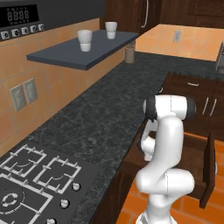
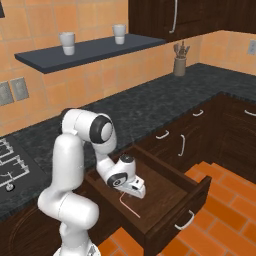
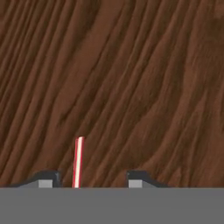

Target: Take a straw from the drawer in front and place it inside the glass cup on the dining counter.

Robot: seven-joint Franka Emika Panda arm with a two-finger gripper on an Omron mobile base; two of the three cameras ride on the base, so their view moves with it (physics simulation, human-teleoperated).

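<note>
The drawer stands pulled out under the black worktop, its plain wooden floor showing close up in the hand view. The thin red-pink straw lies on that floor. My gripper reaches down into the drawer right above it. In the hand view the straw stands between the two fingertips, nearer the left one. The gripper is still apart, with a gap on each side of the straw. The arm hides the gripper in the left base view, where the drawer is partly visible. The glass cup and the dining counter are out of view.
The black speckled worktop runs above the drawer, with a stove at its left end. A dark shelf carries two white cups. A utensil holder stands at the back. Orange tiled floor lies before the cabinets.
</note>
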